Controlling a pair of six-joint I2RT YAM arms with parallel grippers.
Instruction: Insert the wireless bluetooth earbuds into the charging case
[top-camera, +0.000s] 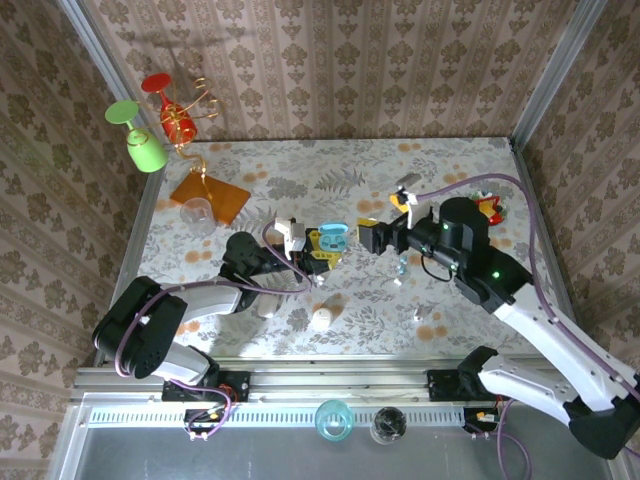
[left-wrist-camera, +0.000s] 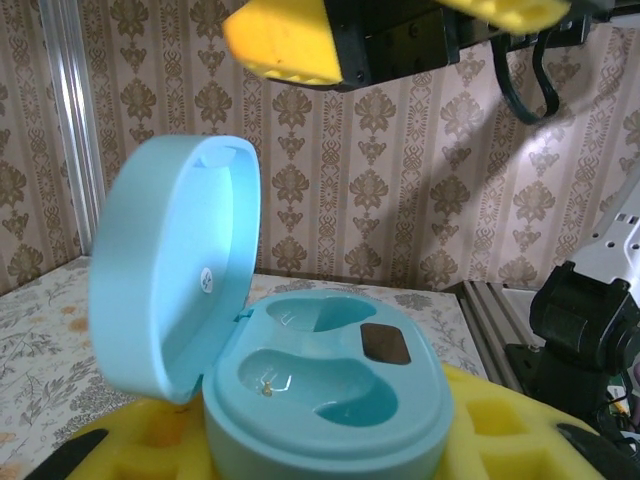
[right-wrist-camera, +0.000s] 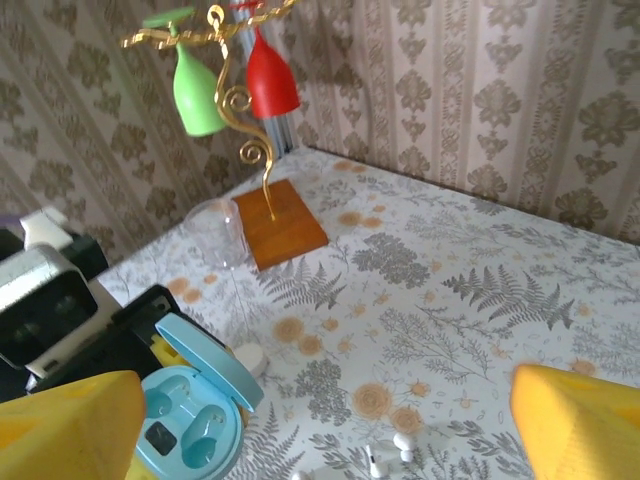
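Earbuds (right-wrist-camera: 404, 449) on floral table (right-wrist-camera: 480, 300)

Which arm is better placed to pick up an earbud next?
Right. The right tool is open and empty, with earbuds lying on the table close by. The left tool is shut on the teal charging case, holding it lid-open.

Red glass (right-wrist-camera: 270, 82) and green glass (right-wrist-camera: 197, 88) hang inverted from a gold stand (right-wrist-camera: 266, 170).

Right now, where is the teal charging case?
In the top view the open teal charging case sits mid-table, gripped by the left pincer, with the open right pincer just to its right.
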